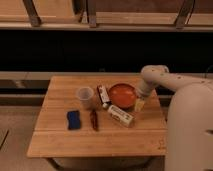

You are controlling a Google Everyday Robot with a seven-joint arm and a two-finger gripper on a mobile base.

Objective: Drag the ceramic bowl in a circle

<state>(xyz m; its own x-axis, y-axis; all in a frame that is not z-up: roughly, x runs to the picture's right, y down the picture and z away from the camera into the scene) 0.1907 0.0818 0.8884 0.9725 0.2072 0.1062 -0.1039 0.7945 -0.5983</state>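
Wooden table (60, 140) under dark shelving (100, 47); gripper (139, 104) beside ceramic bowl (122, 94)

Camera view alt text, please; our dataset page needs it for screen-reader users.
A robot arm's gripper hangs beside the right rim of an orange-red ceramic bowl on a wooden table. Left of the bowl stand a translucent cup and a blue sponge.

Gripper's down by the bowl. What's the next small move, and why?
Probably ease the gripper in onto the near rim of the ceramic bowl. It sits at the bowl's edge, but contact can't be confirmed, and a circular drag needs it. Go gently: the white box and small packet crowd the bowl.
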